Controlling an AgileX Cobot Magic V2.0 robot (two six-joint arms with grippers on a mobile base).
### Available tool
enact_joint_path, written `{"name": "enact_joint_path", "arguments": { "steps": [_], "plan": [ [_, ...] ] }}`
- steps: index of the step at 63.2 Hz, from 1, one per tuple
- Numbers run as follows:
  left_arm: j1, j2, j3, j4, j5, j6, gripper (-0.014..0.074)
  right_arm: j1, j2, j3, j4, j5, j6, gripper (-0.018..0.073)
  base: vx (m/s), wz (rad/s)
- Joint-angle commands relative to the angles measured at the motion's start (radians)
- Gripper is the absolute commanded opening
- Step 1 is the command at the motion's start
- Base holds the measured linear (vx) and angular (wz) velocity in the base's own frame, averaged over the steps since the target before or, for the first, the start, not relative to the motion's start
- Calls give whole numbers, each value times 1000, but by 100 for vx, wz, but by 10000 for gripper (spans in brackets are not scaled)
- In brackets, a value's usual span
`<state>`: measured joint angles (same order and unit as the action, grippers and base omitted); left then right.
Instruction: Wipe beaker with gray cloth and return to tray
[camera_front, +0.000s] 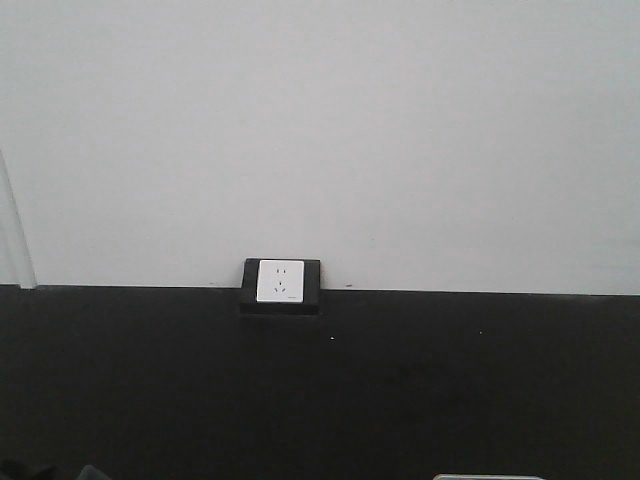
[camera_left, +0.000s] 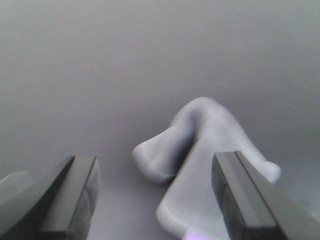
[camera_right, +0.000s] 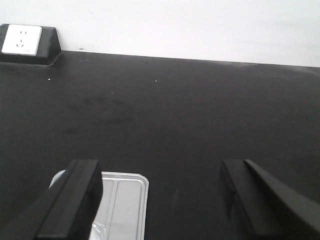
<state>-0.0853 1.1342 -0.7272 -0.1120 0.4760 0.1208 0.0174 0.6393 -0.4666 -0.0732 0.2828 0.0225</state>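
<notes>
Gray crumpled cloth (camera_left: 210, 130) lies ungrasped between the wide, empty fingers of our left gripper (camera_left: 152, 160). Our right gripper (camera_right: 160, 165), equally wide, hangs beside the rectangular silver metal tray (camera_right: 125, 200); no beaker shows clearly, so we judge wiping and return outstanding.

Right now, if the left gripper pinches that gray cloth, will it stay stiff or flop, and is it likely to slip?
The cloth lies in soft rounded folds, so it will probably droop and change shape when lifted. Its surface looks matte, so slipping seems unlikely. The open left gripper may catch only one fold.
</notes>
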Motion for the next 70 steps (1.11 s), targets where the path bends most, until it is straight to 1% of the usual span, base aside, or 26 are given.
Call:
{"name": "enact_joint_path", "arguments": {
  "steps": [1, 4, 9, 21, 22, 28, 32, 35, 38, 44, 45, 46, 49, 53, 57, 61, 70],
  "plan": [
    [-45, 84, -113, -14, -33, 16, 593, 0, 5, -36, -16, -79, -1, 554, 0, 0],
    [-65, 144, -151, -12, -27, 13, 593, 0, 5, -36, -16, -79, -1, 554, 0, 0],
    [-72, 237, -194, -12, -9, -2, 591, 0, 5, -36, -16, -79, -1, 554, 0, 0],
    [-72, 421, -223, 4, 35, -93, 566, 0, 5, -36, -16, -79, -1, 554, 0, 0],
    [-72, 471, -223, 1, 69, -105, 535, 0, 5, -36, -16, -79, -1, 554, 0, 0],
    [-72, 492, -223, -4, 96, -105, 457, 0, 5, -36, -16, -79, -1, 554, 0, 0],
    [-72, 490, -223, -4, 105, -104, 370, 0, 5, -36, -16, -79, -1, 554, 0, 0],
    [-72, 480, -223, -4, 110, -103, 298, 0, 5, -36, -16, -79, -1, 554, 0, 0],
    [-72, 457, -223, -4, 112, -103, 193, 0, 5, -36, -16, -80, 0, 554, 0, 0],
    [-72, 396, -223, -4, 91, -100, 38, 1, 5, -36, -12, -73, 3, 554, 0, 0],
    [-72, 376, -223, -4, 87, -100, 1, 1, 7, -36, -12, -66, 3, 553, 0, 0],
    [-72, 355, -223, -4, 81, -99, -9, 1, 10, -36, -12, -58, 3, 552, 0, 0],
    [-72, 310, -223, -4, 71, -99, -9, 1, 26, -40, -12, -24, 3, 545, 0, 0],
    [-72, 241, -223, -4, 68, -99, -9, 1, 69, -67, -7, 69, 2, 540, 0, 0],
    [-72, 185, -223, -4, 73, -99, -7, 1, 129, -109, 23, 171, -14, 538, 0, 0],
    [-72, 133, -220, -4, 81, -99, -6, 1, 218, -176, 67, 246, -73, 538, 0, 0],
    [-72, 63, -220, -4, 99, -99, -6, 1, 400, -317, 198, 360, -286, 538, 0, 0]
  ]
}}
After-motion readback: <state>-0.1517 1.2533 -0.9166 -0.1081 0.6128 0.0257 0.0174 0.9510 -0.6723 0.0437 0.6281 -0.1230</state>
